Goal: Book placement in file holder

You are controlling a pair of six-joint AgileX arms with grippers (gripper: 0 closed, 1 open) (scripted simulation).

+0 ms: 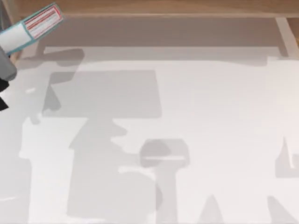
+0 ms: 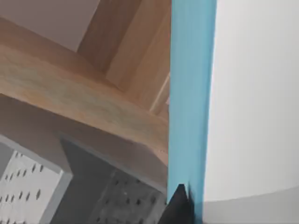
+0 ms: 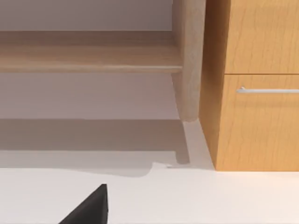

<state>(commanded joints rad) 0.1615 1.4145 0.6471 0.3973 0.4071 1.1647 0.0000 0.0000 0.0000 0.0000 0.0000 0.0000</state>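
The book (image 1: 35, 27) is sitting at the far left corner of the top view, raised off the white table (image 1: 196, 121) and tilted, with the left arm's grey body just beside it at the left edge. In the left wrist view its teal-blue edge (image 2: 191, 93) is running as a flat, smooth band straight away from the left tool (image 2: 180, 205), and a dark fingertip (image 2: 177, 203) is pressing against that edge, so I am judging the left tool to be clenched on the book. The pick-up is looking done; the carry is under way, and the placing is still left.

A grey perforated panel (image 2: 28, 186) is lying below the book in the left wrist view; it may be the file holder, but I cannot tell.

The book's face is white with red-lined print, thin and rectangular, with crisp corners. The table is plain, matte and white, crossed by soft grey shadows. The wooden frame (image 2: 70, 98) behind is showing a warm, faint grain.

The right arm is idling at the right; 1 dark finger (image 3: 88, 207) is showing near a wood cabinet (image 3: 257, 93) with a slim metal handle (image 3: 268, 90), and I cannot tell the right tool's state.
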